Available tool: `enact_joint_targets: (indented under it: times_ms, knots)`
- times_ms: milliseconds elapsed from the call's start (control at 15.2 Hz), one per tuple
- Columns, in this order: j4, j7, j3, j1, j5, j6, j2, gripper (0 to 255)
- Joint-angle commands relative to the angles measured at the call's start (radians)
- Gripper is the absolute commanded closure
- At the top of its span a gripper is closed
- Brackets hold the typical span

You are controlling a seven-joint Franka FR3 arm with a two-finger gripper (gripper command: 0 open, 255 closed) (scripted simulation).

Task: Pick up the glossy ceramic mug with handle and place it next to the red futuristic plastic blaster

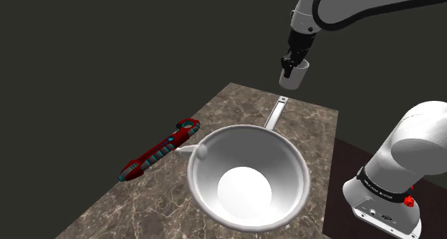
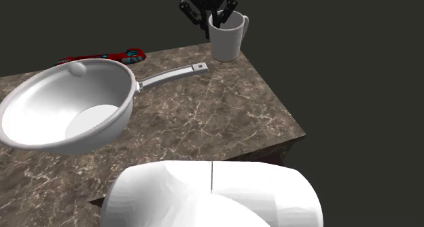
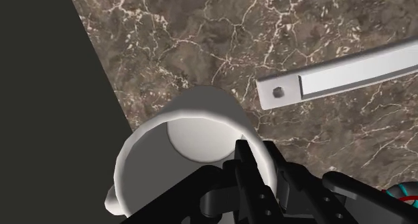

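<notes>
A dark brown marble-patterned countertop with white veins sits under soft, even light, its edges straight. Around it hangs a flat dark olive-grey backdrop. A dark reddish-brown surface lies beside the countertop at the shoulder view's right

1. In the shoulder view, the round silvery metal pan sits on the brown marbled counter, its handle toward one o'clock.
2. The long red plastic blaster lies beside it at nine o'clock.
3. The white handled mug, clasped by the black gripper, hangs beyond the handle tip.
</notes>
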Motion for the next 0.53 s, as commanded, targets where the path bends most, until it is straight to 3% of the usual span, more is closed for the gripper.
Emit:
enact_joint_targets:
  times_ms: [0, 462]
  knots:
    - [0.039, 0.049, 0.04, 0.016, 0.014, 0.005, 0.047, 255]
    - [0.19, 0.21, 0.171, 0.052, 0.028, 0.016, 0.217, 255]
